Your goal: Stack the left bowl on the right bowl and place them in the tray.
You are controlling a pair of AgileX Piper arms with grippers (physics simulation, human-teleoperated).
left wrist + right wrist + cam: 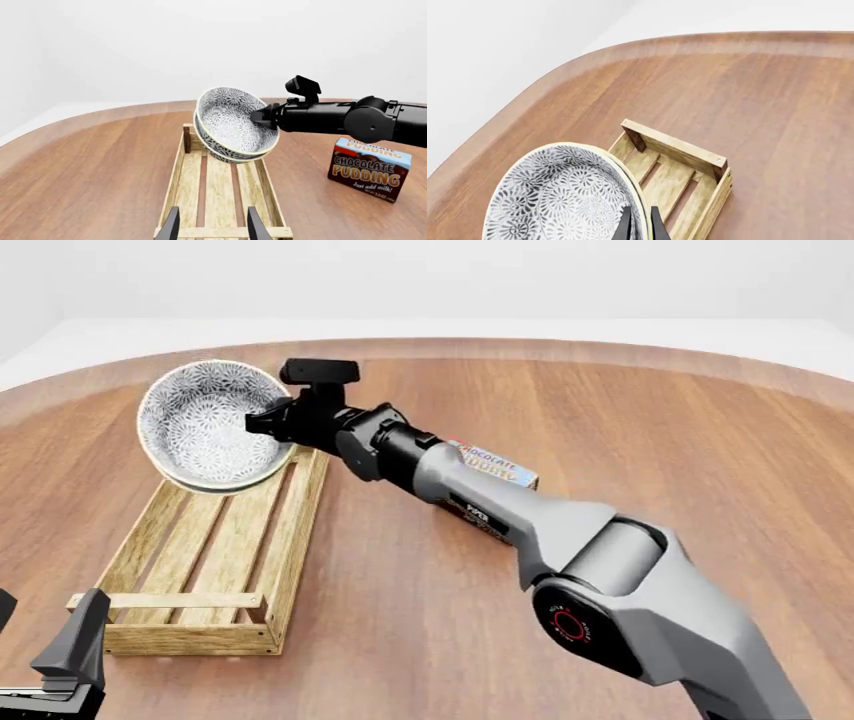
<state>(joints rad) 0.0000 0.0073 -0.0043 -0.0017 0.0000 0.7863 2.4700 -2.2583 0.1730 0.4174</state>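
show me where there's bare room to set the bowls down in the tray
The long light-wood slatted tray is bare along its near and middle slats. Its far end sits under the tilted, stacked patterned bowls in the right gripper, with the chocolate pudding box beyond.

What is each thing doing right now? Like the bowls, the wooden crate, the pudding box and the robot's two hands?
Stacked bowls: nested together, tilted, held up above the tray's far end.
Tray: flat on the table, nothing lying in it.
Chocolate pudding box: upright on the table, beside the tray.
Right hand: pinched shut on the bowls' rim.
Left hand: open, holding nothing, near the tray's near end.
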